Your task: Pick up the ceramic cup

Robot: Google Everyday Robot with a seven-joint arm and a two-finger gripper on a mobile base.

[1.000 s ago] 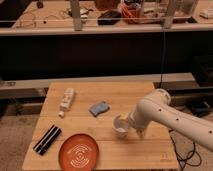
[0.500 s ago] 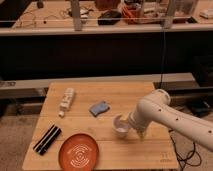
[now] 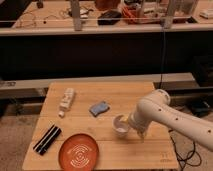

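Note:
The ceramic cup [image 3: 120,126] is a small white round cup sitting right of centre on the wooden table [image 3: 105,95], its open mouth tipped toward the camera. My white arm comes in from the right, and the gripper [image 3: 130,127] is right against the cup's right side. The arm's end covers the contact between gripper and cup.
An orange plate [image 3: 77,152] lies at the table's front left. A black bar-shaped object [image 3: 47,138] lies at the left front edge. A white bottle-like object [image 3: 65,101] rests at the back left, and a blue-grey cloth-like item [image 3: 99,108] lies mid-table. A cluttered shelf runs behind.

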